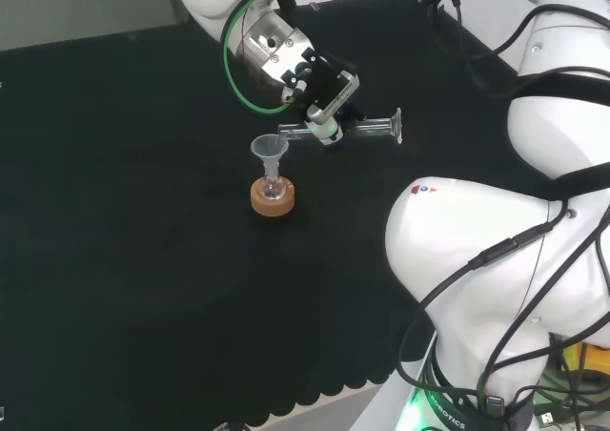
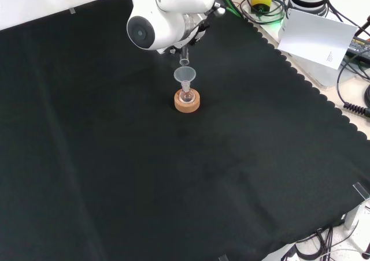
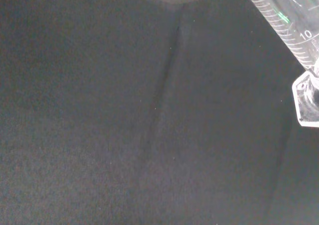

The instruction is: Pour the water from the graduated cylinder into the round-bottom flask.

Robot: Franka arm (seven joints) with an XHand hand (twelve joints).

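In the head view, nearest on the bench's black cloth (image 1: 143, 288), the round-bottom flask (image 1: 274, 189) sits in a cork ring (image 1: 274, 199), which keeps its curved base from rolling. A clear funnel (image 1: 269, 151) stands in its neck, widening the target for the pour. Just beyond, the hand (image 1: 324, 102) is closed around the graduated cylinder (image 1: 367, 127), holding it nearly level, its mouth over the funnel rim and its foot pointing away. That tilt suggests pouring is under way; whether water is flowing cannot be told.
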